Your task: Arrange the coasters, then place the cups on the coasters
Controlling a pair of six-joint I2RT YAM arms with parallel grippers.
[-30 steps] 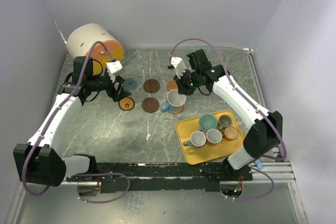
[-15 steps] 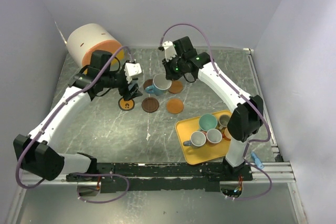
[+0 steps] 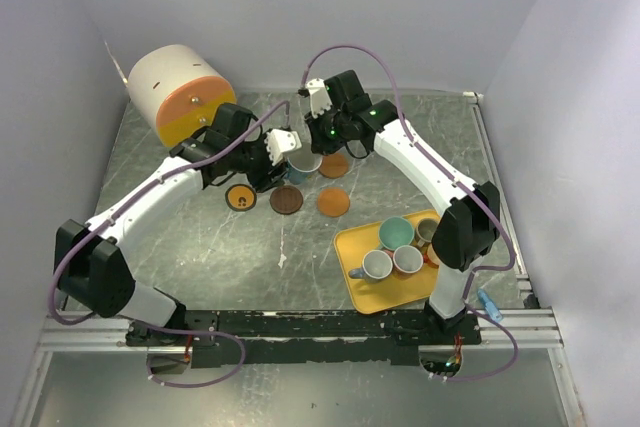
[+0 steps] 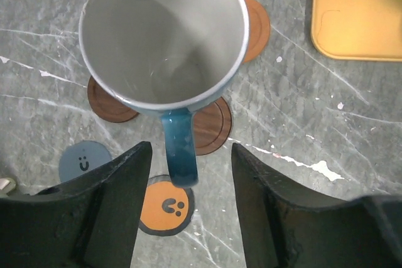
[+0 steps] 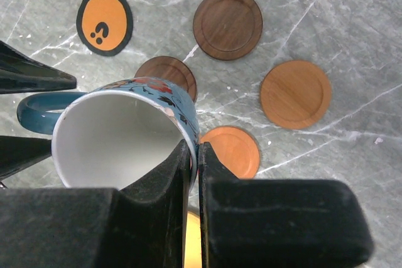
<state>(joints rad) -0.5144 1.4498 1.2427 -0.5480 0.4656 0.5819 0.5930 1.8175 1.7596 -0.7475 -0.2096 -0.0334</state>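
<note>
Right end effector (image 5: 193,155) grips the blue cup (image 5: 119,139) by its rim. Left end effector (image 4: 190,155), open, straddles its handle (image 4: 180,145), probably for a handover.

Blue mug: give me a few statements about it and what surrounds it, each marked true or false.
1. The right end effector pinches the blue mug by its rim. True.
2. The blue mug sits on the yellow tray. False: it is over the coasters, away from the tray.
3. The left end effector is open, its fingers on either side of the handle. True.
4. The blue mug holds liquid. False: its white inside is empty.
5. Every coaster is orange. False: two are dark brown.
</note>
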